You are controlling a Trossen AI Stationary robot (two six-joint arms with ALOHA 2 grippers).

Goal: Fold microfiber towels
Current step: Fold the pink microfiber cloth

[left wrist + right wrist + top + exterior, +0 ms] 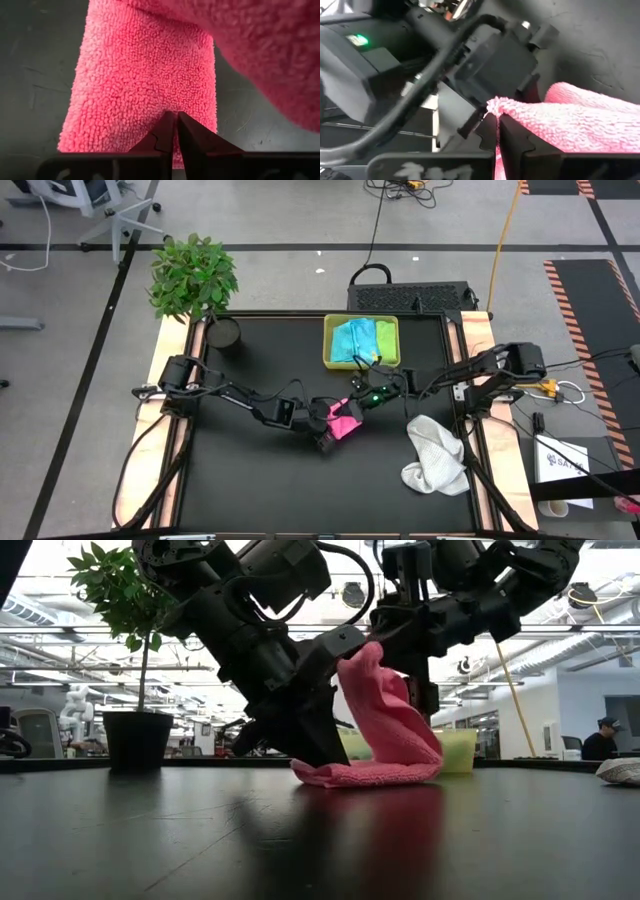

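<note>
From above, the pink microfiber towel sits mid-worktop, the left gripper at its seven o'clock and the right gripper at one o'clock. At table height, one edge is lifted while the other lies flat, apparently to fold it over. Each wrist view shows jaws clamped on pink cloth.

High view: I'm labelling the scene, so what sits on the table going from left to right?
Potted plant → left claw → pink towel → yellow-green tray holding the light blue towel and lime green towel → white towel.
</note>
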